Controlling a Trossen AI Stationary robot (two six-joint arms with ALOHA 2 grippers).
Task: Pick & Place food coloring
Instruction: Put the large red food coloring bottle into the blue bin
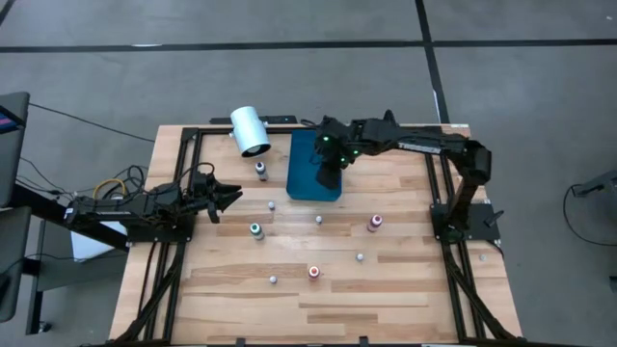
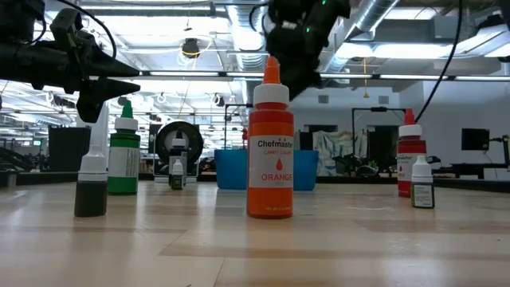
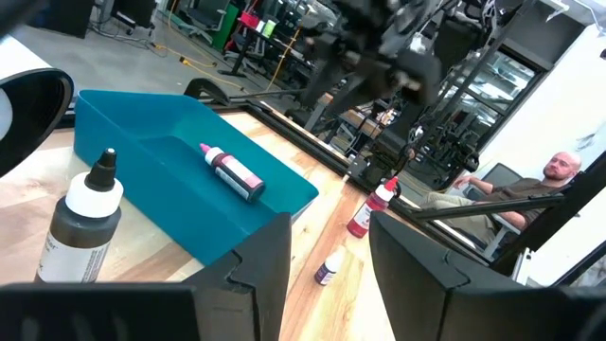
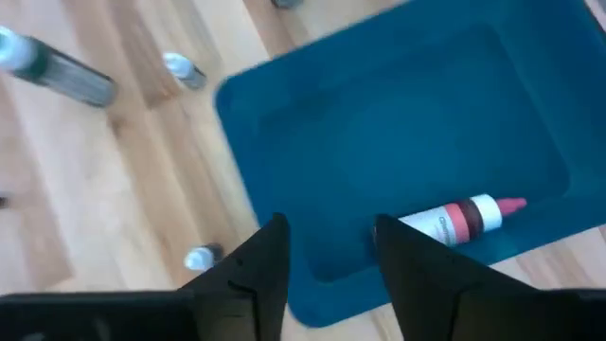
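A pink-topped food coloring bottle (image 4: 461, 218) lies on its side in the blue tray (image 4: 398, 114), untouched. My right gripper (image 4: 327, 251) hangs open above the tray (image 1: 307, 183), its fingers well above that bottle, nothing between them. My left gripper (image 1: 234, 196) waits open and level at the table's left side. Other bottles stand upright on the wood: a dark-topped one (image 1: 260, 171), a green one (image 1: 255, 229), an orange one (image 1: 314, 272) and a red one (image 1: 375, 224). Several tiny whitish ones (image 1: 319, 220) stand between them.
A large white cylinder (image 1: 251, 130) lies at the far edge, left of the tray. Black frame rails (image 1: 188, 154) run along the table's left and right sides. Bare wood (image 1: 405, 289) lies at the near right. A person (image 3: 554, 180) sits beyond the table.
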